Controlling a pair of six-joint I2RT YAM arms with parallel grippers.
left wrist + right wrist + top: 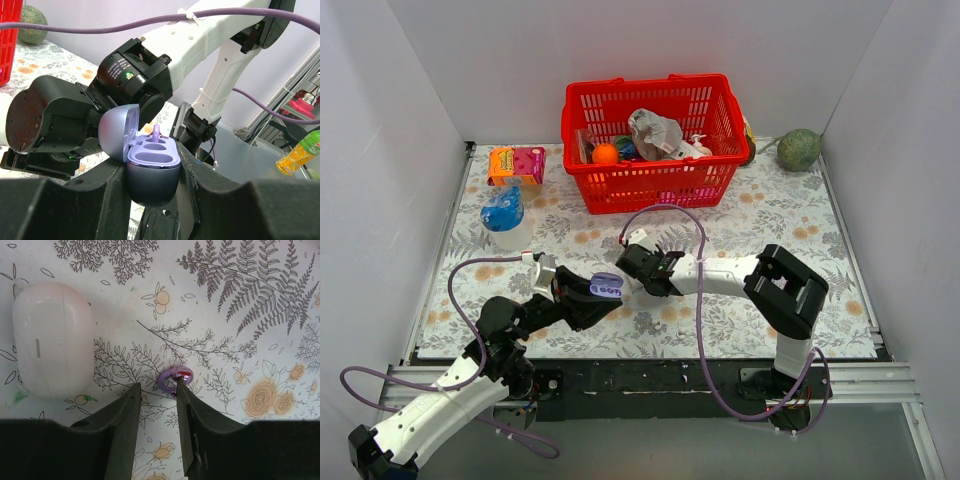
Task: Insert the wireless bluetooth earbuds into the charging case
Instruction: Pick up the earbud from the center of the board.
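Note:
My left gripper (597,292) is shut on the open dark purple charging case (152,172), held upright above the table. Its lid (114,131) is swung back and a purple earbud stem (156,134) stands in the far socket; the two nearer sockets show hollow. My right gripper (642,270) hovers just over the cloth, well below the case. In the right wrist view it (157,390) is open over the floral cloth. A glossy purple earbud (172,377) lies on the cloth at the right fingertip (181,390), not between the jaws. The pale whitish piece lies on the cloth left of the jaws.
A white pebble-like case (52,340) lies on the cloth left of my right gripper. A red basket (650,140) of items stands at the back, with an orange-pink box (516,164), a blue-topped cup (505,215) at the left and a green melon (800,150) at the back right.

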